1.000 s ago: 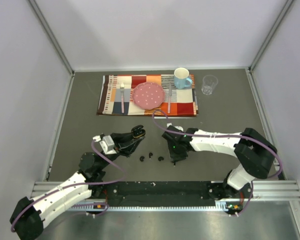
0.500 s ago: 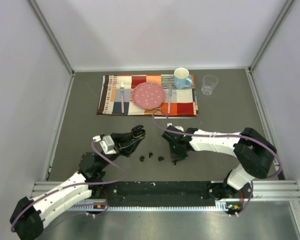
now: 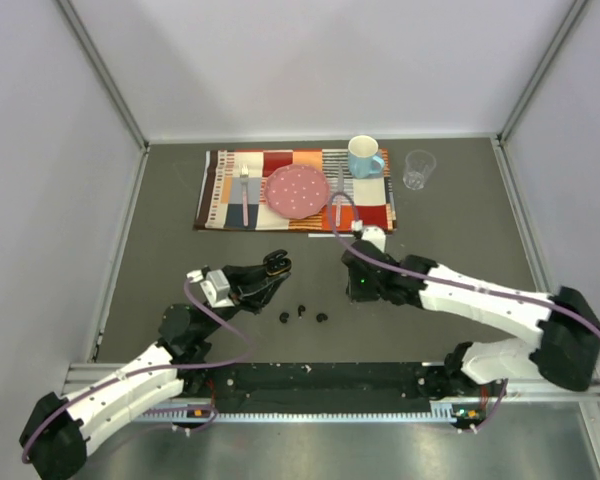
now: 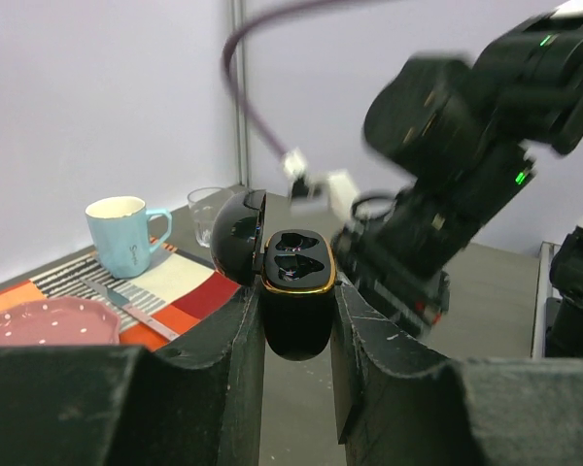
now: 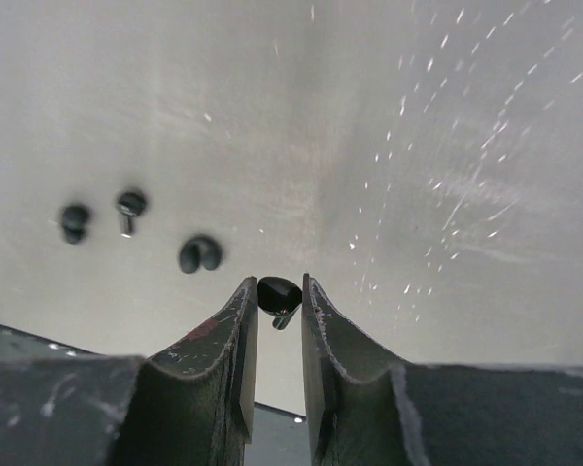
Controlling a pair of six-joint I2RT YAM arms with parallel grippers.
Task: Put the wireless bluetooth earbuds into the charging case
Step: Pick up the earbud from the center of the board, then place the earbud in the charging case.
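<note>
My left gripper (image 3: 273, 268) is shut on a black charging case (image 4: 296, 282) with a gold rim, its lid (image 4: 236, 237) hinged open and its wells showing dark. The case also shows in the top view (image 3: 276, 263). My right gripper (image 5: 277, 294) is shut on one small black earbud (image 5: 278, 293), held above the table. In the top view the right gripper (image 3: 361, 290) hangs to the right of the case. Three more earbuds lie on the table: (image 5: 75, 220), (image 5: 130, 204), (image 5: 200, 253); in the top view (image 3: 284, 318), (image 3: 302, 309), (image 3: 322, 318).
A patterned placemat (image 3: 220, 195) lies at the back with a pink plate (image 3: 297, 190), fork (image 3: 245, 197), knife (image 3: 338, 205) and blue mug (image 3: 364, 156). A clear glass (image 3: 417, 168) stands to its right. Side walls enclose the table.
My right gripper has lifted from the table near the loose earbuds and swung up and back, carrying an earbud. The left gripper with the case has stayed put.
</note>
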